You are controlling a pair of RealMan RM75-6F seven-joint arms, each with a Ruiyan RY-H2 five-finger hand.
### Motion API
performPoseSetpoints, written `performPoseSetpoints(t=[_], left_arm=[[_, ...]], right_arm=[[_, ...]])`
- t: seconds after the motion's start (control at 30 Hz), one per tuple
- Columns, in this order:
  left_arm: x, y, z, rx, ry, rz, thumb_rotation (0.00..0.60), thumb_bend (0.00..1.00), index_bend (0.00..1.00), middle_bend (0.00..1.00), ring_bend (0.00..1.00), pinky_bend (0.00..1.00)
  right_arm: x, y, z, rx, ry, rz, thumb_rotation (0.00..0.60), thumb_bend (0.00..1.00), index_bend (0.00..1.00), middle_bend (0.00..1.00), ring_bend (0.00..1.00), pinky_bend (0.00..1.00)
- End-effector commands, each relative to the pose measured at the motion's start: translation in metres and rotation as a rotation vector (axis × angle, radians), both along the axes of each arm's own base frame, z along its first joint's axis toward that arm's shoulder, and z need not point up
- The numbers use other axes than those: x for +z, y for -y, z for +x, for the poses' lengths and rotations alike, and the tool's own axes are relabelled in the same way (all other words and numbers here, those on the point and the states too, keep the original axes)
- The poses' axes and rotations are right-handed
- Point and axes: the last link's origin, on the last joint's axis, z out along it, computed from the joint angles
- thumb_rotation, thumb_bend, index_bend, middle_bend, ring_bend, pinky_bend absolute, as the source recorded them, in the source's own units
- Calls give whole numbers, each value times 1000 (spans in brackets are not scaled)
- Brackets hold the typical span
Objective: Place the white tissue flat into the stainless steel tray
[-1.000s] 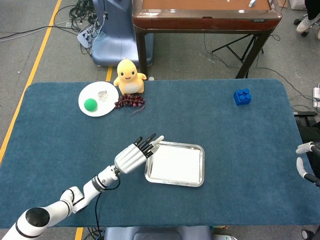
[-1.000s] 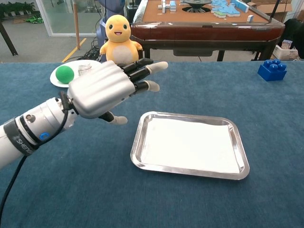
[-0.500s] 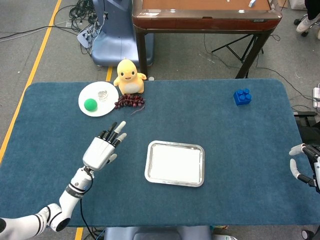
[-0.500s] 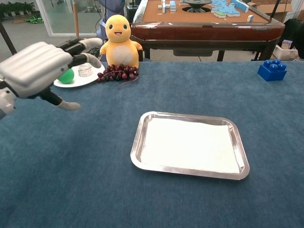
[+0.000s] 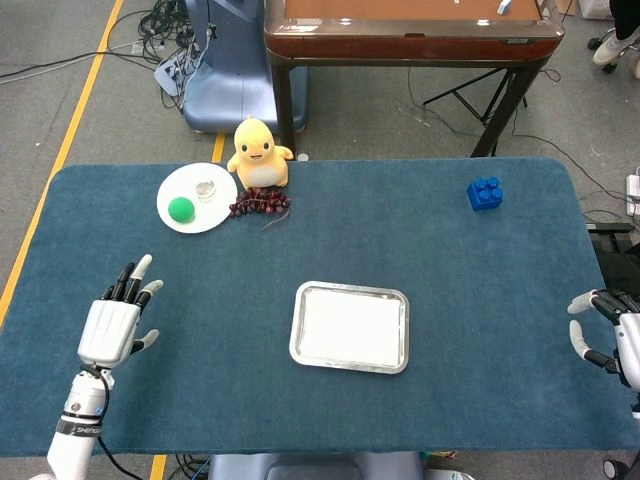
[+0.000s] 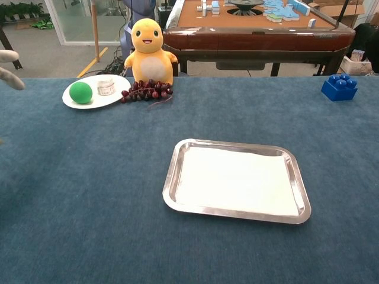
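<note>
Blue cloth table (image 5: 450,300); brown table (image 5: 410,30) behind, apparently grey floor.

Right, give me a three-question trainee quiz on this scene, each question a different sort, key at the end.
1. True or false: the tissue lies flat inside the tray.
2. Multiple choice: what shares the white plate with the small cup? A) blue block B) green ball C) grapes
3. Fill in: the left hand holds ____.

Key
1. True; it covers the tray floor.
2. B; the green ball is on the plate, the grapes lie beside it by the yellow toy, and the blue block sits far right.
3. Nothing; its fingers are spread, while the right hand's are half curled.
</note>
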Motion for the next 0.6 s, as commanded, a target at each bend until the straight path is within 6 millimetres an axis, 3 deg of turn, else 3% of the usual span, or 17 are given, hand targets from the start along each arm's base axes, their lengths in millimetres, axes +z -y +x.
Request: performPoseSetpoints(t=[0.03, 0.33, 0.6], left_arm=[[12, 16, -11, 55, -8, 23, 600, 104, 270, 41, 59, 317], [25, 53, -38, 164, 5, 54, 600, 104, 273, 65, 62, 293], [33, 80, -46, 166, 80, 56, 600, 104, 277, 71, 61, 284]], right_arm=[[-2, 0, 0, -6, -5, 8, 600, 461, 477, 416, 274, 367], [-6, 2, -5, -50, -81, 13, 600, 461, 477, 416, 274, 367], [-14, 5, -5, -64, -89, 50, 600, 461, 477, 416, 274, 367]])
